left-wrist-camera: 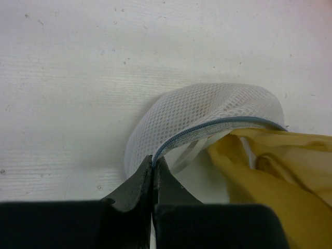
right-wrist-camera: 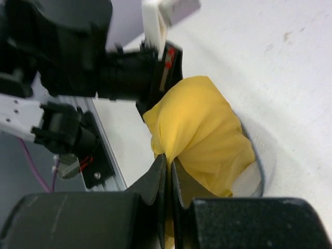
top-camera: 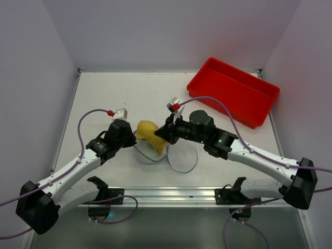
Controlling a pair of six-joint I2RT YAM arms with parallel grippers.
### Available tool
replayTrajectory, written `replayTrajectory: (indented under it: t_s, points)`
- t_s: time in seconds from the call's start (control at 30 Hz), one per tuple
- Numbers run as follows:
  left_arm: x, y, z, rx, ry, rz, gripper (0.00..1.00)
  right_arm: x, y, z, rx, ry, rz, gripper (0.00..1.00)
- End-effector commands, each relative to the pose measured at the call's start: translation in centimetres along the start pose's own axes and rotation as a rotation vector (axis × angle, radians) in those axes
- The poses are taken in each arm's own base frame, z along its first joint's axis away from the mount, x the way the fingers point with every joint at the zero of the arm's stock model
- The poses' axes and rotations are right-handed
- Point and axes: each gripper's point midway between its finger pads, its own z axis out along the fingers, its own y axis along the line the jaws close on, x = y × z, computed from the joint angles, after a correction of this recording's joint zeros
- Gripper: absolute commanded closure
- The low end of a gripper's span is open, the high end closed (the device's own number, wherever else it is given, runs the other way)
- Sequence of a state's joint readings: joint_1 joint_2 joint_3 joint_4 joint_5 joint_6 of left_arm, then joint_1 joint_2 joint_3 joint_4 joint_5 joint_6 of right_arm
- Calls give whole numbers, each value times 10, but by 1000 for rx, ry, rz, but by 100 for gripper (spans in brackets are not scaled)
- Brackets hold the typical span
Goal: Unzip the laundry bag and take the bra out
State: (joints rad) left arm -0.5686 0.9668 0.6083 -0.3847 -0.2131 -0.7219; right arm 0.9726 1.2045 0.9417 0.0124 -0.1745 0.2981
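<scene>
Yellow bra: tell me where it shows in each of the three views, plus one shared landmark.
Top external: bra near the picture's centre.
Left wrist: bra at lower right, spilling from the laundry bag.
Right wrist: bra at centre, pinched by the right gripper.
Shared landmark: the laundry bag's white mesh, touching the bra in every view.

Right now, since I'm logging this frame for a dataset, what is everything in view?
laundry bag: one, white mesh, unzipped, table centre
bra: one, yellow, partly out of the open bag
tray: one, red, far right corner of the table
table: one, white, under everything
left pincer: one, black, shut on the bag's zipper rim
right pincer: one, black, shut on the bra
</scene>
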Motion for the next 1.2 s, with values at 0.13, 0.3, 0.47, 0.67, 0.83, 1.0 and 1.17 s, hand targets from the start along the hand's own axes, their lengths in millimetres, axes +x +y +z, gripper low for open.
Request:
replayTrajectory:
  t_s: [0.13, 0.3, 0.47, 0.67, 0.83, 1.0, 1.17]
  points:
    - [-4, 8, 1, -28, -16, -5, 100, -130, -8, -64, 55, -272, 48, 100]
    - [-4, 9, 2, -30, -11, 0, 100, -188, -20, -108, 138, -394, 34, 100]
    - [-7, 5, 3, -21, -10, 19, 100, -230, -98, -145, 443, -492, 24, 100]
    - [-8, -3, 5, 10, 11, 30, 100, -240, -219, -167, 765, -497, 104, 100]
    - [-8, -6, 5, 19, 17, 34, 100, -232, -325, -193, 1027, -511, 175, 100]
    - [-9, -9, 6, 27, 19, 35, 100, -212, -396, -202, 1226, -471, 168, 100]
    - [-7, -11, 9, 35, 29, 38, 100, -182, -459, -174, 1276, -378, 188, 100]
